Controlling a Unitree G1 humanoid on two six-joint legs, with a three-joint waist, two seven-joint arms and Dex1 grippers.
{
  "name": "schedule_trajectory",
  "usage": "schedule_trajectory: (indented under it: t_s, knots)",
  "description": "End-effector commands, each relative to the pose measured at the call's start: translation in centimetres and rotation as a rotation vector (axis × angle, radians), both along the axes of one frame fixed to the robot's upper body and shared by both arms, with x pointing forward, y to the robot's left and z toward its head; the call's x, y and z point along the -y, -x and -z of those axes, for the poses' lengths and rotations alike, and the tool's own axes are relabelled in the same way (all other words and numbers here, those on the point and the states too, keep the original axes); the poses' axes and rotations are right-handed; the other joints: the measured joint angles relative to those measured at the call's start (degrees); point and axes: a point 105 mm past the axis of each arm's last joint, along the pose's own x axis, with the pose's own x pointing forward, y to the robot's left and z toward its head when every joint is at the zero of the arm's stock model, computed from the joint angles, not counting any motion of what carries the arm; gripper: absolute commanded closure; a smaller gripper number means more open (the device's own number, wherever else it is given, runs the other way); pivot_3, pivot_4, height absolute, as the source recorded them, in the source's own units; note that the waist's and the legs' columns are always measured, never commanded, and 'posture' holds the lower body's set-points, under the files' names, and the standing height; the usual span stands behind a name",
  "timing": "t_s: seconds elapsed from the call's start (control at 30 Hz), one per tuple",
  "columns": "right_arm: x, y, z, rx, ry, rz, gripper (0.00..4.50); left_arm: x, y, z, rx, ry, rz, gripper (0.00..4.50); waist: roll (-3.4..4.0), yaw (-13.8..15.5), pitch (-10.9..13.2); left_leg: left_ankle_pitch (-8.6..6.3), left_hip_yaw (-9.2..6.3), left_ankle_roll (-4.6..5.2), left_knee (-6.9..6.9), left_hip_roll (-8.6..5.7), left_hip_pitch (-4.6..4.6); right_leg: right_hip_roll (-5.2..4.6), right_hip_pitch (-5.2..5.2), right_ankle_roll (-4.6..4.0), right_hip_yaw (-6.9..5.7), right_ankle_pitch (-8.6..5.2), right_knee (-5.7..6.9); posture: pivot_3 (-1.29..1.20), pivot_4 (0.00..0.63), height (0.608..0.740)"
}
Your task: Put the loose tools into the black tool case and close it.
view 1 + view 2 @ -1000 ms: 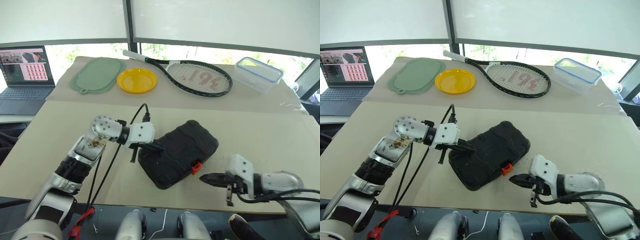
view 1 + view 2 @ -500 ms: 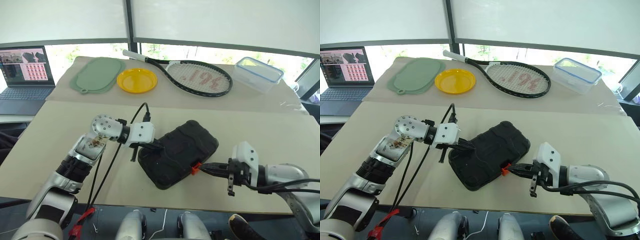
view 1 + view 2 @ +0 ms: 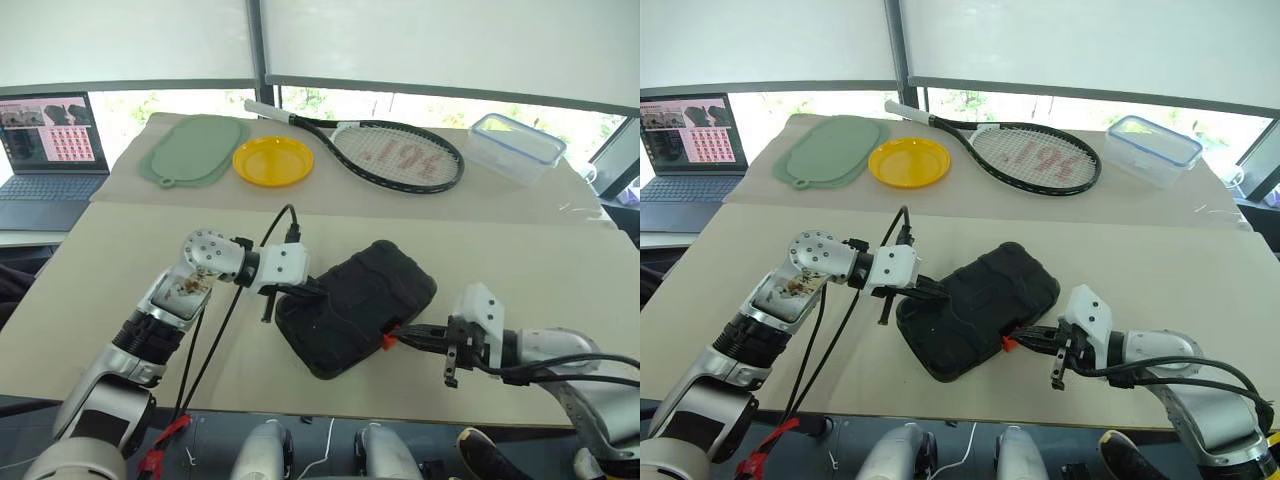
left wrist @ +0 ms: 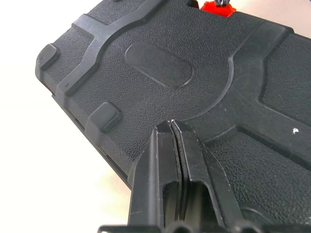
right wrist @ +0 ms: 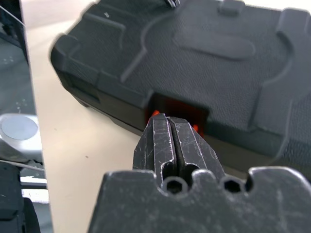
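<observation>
The black tool case (image 3: 360,300) lies closed on the tan table, its small orange latch (image 3: 387,341) on the near side. My left gripper (image 3: 318,296) is shut, its fingertips (image 4: 171,124) resting on the lid near the case's left end. My right gripper (image 3: 402,335) is also shut. It reaches in from the right with its tip (image 5: 165,119) right at the latch (image 5: 196,127). The loose tools are out of view.
At the back of the table lie a tennis racket (image 3: 395,155), a yellow plate (image 3: 273,159), a green mat (image 3: 195,150) and a clear blue-rimmed box (image 3: 518,148). A laptop (image 3: 45,150) stands on the far left. The near table edge is just below the case.
My right gripper has moved left from a spot apart from the case until its tip is at the orange latch. The left gripper and the case have stayed put.
</observation>
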Motion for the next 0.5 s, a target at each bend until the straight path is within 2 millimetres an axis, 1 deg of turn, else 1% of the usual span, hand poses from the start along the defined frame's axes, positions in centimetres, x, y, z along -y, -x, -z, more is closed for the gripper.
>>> schedule_trajectory:
  t_s: [0.03,0.2,0.33,0.4,0.43,0.5]
  knots:
    - [0.0,0.1,0.3,0.007,0.031,-0.005,4.50,-0.8,-0.1,2.2,-0.053,-0.088,-0.037,4.41,0.00,0.01,0.00,0.00,0.00,0.00,0.00,0.00,0.00,0.01,0.00,0.00,-0.01,0.00,0.00,0.00,0.150,0.738]
    - [0.6,0.7,0.2,-0.003,0.038,0.000,4.50,-0.9,-0.1,2.3,-0.057,-0.086,-0.040,4.41,0.00,0.02,0.00,0.00,0.01,0.00,0.00,0.00,-0.01,-0.01,-0.01,0.00,0.00,-0.01,-0.01,0.00,0.150,0.738]
    - [0.7,0.8,-1.4,0.014,-0.030,0.030,4.50,-0.8,-0.1,2.4,-0.058,-0.084,-0.040,4.41,0.00,0.02,0.00,0.00,0.00,0.00,-0.01,0.00,-0.01,-0.01,-0.01,0.00,0.00,-0.01,-0.01,0.00,0.150,0.738]
    - [1.0,1.2,-2.2,0.001,-0.067,0.037,4.50,-0.7,0.0,2.4,-0.059,-0.081,-0.039,4.41,0.00,0.06,0.00,0.00,0.00,0.00,-0.01,0.00,-0.02,-0.01,0.00,0.00,0.00,0.00,-0.01,0.00,0.150,0.738]
    - [1.2,1.5,-2.4,-0.007,-0.077,0.041,4.50,-0.7,0.0,2.4,-0.059,-0.080,-0.039,4.41,0.00,0.13,0.00,0.00,0.00,0.00,-0.02,0.00,-0.02,-0.02,-0.01,0.01,0.00,0.00,-0.02,0.00,0.150,0.738]
    - [1.7,2.0,-2.1,-0.034,-0.063,0.049,4.50,-0.7,0.0,2.4,-0.059,-0.078,-0.040,4.41,0.00,0.20,0.00,0.00,-0.02,0.00,-0.03,0.01,-0.02,-0.02,0.00,0.02,-0.01,0.01,-0.04,0.00,0.150,0.738]
